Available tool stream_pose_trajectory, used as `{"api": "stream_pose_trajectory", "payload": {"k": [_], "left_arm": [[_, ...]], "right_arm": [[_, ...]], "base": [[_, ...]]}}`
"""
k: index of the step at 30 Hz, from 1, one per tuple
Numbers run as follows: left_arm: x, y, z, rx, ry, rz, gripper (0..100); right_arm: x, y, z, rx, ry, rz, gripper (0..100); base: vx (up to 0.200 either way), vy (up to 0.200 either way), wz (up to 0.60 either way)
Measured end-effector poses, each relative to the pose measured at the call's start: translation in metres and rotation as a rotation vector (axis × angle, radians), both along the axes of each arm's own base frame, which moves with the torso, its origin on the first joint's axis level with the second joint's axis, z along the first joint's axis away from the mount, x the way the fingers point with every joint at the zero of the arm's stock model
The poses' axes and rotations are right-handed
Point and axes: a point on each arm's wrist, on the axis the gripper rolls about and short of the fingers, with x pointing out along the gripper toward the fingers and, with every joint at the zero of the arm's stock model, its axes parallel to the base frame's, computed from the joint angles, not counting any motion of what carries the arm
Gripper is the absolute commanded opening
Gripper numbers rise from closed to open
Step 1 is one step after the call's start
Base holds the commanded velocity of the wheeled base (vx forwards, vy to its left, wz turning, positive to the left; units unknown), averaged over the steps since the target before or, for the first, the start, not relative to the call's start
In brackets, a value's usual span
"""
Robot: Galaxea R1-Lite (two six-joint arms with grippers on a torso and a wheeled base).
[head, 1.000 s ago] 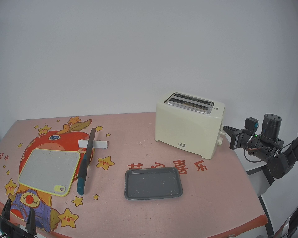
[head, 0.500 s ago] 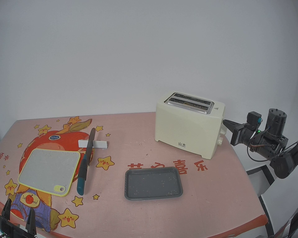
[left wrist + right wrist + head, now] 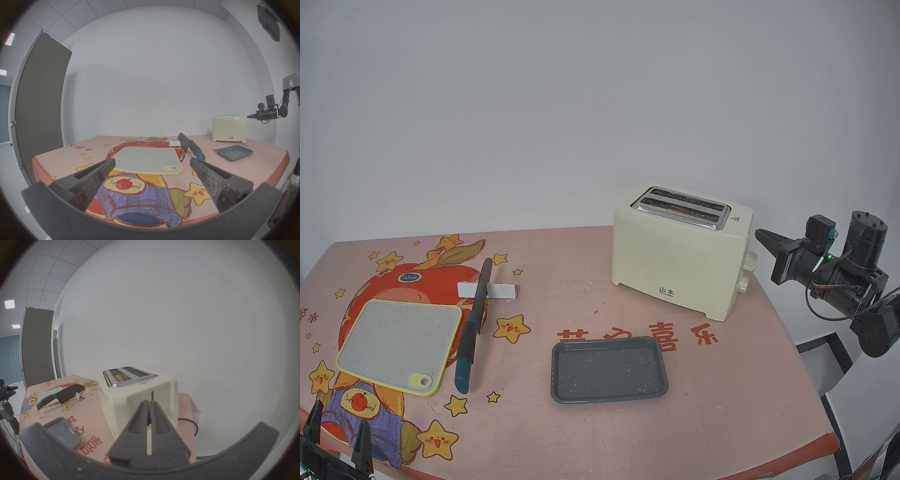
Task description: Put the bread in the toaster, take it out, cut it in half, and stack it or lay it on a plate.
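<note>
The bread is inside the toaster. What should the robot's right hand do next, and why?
Probably raise the right gripper above the toaster and open it over the slot. The bread sits low in one slot, and the gripper is shut beside the toaster's end, so it cannot grasp from there.

Pink cartoon tablecloth, small white block

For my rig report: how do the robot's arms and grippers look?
The right gripper has dark grey, wedge-shaped fingers. The right arm is black, with round housings, loose cables, a green light and a teal connector. The left gripper has the same fingers, flecked with pale specks.
</note>
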Motion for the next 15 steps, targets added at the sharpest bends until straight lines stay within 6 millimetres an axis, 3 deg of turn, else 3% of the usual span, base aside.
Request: {"api": "stream_pose_trajectory", "payload": {"k": [15], "left_arm": [[0.0000,0.0000,0.0000,0.000,0.000,0.000,100]], "right_arm": [[0.0003,-0.0014,0.0014,-0.001,-0.006,-0.005,0]], "base": [[0.000,0.000,0.00]]}}
